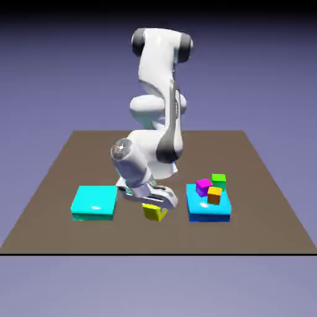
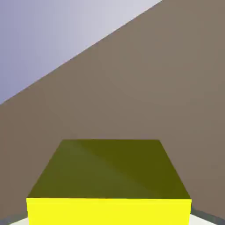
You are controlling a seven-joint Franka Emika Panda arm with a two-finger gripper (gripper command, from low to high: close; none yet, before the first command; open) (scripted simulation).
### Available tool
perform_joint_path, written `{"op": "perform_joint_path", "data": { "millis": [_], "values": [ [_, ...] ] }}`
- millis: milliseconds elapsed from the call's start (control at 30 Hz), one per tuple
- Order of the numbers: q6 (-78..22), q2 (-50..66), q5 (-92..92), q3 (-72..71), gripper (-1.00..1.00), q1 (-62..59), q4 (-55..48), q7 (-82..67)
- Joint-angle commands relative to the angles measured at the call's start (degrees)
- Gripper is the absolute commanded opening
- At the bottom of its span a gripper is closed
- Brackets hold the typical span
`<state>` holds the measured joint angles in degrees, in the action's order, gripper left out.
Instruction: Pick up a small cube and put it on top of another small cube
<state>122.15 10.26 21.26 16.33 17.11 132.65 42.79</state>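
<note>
End effector point(image 1: 153, 206) grips the tilted yellow cube point(image 1: 153, 212) between the cyan slab point(image 1: 94, 202) and blue slab point(image 1: 208, 210).

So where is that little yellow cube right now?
In the exterior view, the yellow cube sits in the end effector, low near the table's front, between the cyan slab and the blue slab.
</note>
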Motion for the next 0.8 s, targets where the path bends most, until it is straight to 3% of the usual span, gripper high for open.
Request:
{"op": "perform_joint_path", "data": {
  "millis": [0, 433, 667, 700, 767],
  "values": [
    [0.1, -2.08, -2.13, -2.05, -1.0, 0.62, 1.52, -1.84],
    [1.31, -27.87, -25.96, -27.55, -1.0, 7.73, 20.36, -26.01],
    [13.99, -19.63, -29.49, -27.32, -1.0, 6.59, 25.06, -23.3],
    [13.99, -19.63, -29.49, -27.32, 1.0, 6.59, 25.06, -23.3],
    [11.51, -21.25, -28.8, -27.36, 1.0, 6.82, 24.14, -23.83]
  ]
}}
